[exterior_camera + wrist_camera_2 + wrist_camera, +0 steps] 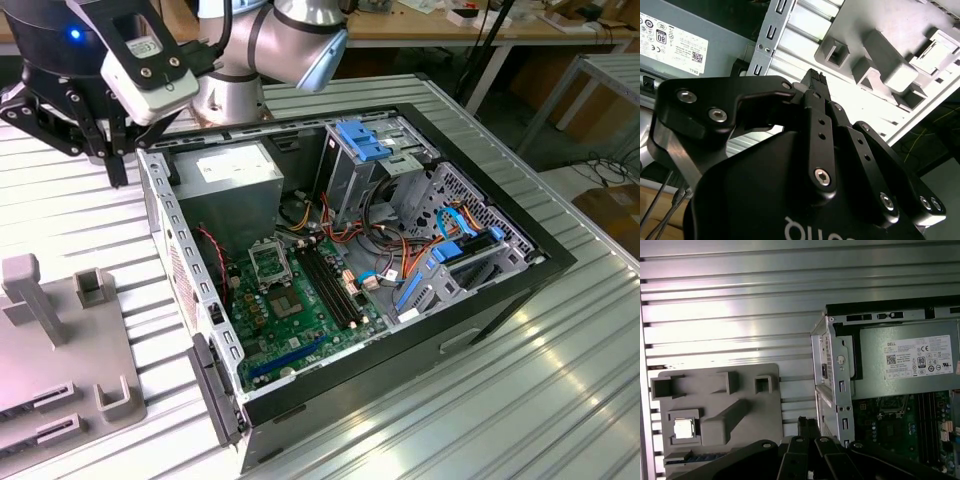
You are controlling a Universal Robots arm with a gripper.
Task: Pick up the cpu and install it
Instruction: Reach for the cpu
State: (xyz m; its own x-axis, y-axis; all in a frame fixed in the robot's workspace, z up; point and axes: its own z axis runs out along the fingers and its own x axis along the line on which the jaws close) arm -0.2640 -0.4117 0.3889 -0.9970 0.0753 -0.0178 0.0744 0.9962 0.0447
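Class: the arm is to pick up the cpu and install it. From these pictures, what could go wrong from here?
1. The small silver-topped square cpu lies recessed in the grey plastic tray beside raised blocks; the black pincer might catch those.
2. The open computer case's metal side wall stands between tray and silver-framed socket; a carried chip could strike it.
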